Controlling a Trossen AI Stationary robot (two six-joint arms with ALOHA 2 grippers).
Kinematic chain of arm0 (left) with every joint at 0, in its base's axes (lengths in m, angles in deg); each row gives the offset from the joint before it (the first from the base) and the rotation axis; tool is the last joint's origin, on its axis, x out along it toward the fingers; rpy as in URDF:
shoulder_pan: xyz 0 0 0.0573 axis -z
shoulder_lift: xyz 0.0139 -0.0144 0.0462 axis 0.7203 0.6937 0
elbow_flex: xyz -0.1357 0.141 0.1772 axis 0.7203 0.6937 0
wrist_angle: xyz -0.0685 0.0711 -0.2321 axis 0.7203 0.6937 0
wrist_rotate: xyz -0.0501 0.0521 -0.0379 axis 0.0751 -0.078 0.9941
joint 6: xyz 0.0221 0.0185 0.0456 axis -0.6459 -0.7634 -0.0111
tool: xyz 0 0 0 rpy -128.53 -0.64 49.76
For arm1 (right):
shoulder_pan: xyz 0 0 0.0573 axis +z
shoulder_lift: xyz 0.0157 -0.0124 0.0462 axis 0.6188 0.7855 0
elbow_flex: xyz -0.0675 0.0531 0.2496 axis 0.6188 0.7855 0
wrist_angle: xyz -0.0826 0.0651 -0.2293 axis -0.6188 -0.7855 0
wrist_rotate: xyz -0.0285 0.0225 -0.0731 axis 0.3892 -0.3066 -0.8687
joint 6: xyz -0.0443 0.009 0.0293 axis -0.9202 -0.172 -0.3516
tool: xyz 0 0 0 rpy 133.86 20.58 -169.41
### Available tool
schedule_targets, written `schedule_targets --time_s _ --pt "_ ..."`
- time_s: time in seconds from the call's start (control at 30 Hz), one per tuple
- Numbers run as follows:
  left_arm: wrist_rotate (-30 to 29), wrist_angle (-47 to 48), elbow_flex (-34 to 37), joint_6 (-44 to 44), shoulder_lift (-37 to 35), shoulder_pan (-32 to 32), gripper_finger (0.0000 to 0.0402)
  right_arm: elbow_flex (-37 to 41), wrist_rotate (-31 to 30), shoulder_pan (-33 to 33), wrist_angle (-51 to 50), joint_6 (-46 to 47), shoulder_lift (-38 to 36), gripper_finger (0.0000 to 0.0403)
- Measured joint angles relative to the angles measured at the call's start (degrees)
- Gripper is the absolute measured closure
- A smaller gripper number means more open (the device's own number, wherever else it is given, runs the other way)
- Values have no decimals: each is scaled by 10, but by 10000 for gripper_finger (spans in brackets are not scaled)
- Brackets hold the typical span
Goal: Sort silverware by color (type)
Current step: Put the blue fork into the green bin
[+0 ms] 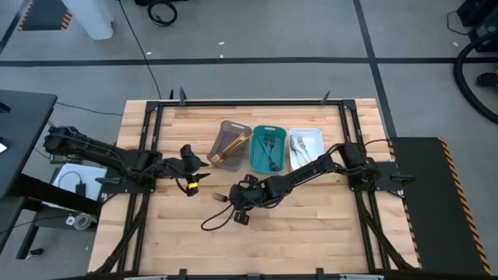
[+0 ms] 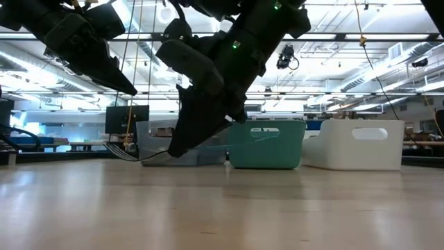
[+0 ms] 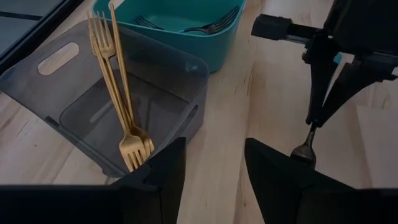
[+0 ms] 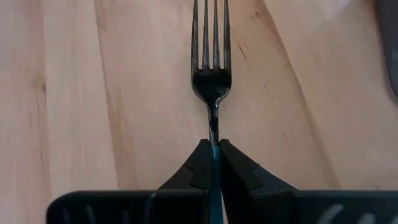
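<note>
My right gripper is shut on a dark fork with a blue handle over the middle of the table, near side of the trays. My left gripper is open and touches nothing; it hovers left of the fork, by the near corner of the grey-brown tray. Gold forks lie in that tray, leaning on its wall. Dark forks lie in the teal tray. Silver pieces lie in the white tray. My right gripper pinches the fork between its two fingers at the blue handle, just behind the neck. The fingers lie along the fork, so the tines point straight out past the fingertips. In the left wrist view the fork head hangs below the fingers, pointing down.
The three trays stand side by side at the table's far middle. A dark cable loop lies near the right gripper, on the table's near side. Bare wood lies toward the near edge. Black frame rails run along both sides.
</note>
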Motion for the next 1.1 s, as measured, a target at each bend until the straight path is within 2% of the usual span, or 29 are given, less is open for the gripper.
schedule_targets --time_s 0.37,0.77,1.1 --pt "0 0 0 0 0 0 230 -1 -2 -2 -44 -9 -45 383" --pt "0 0 0 0 0 0 230 -1 -32 -2 -90 -18 -103 383" --pt "0 0 0 0 0 0 230 -1 -32 -3 -95 -40 -142 383"
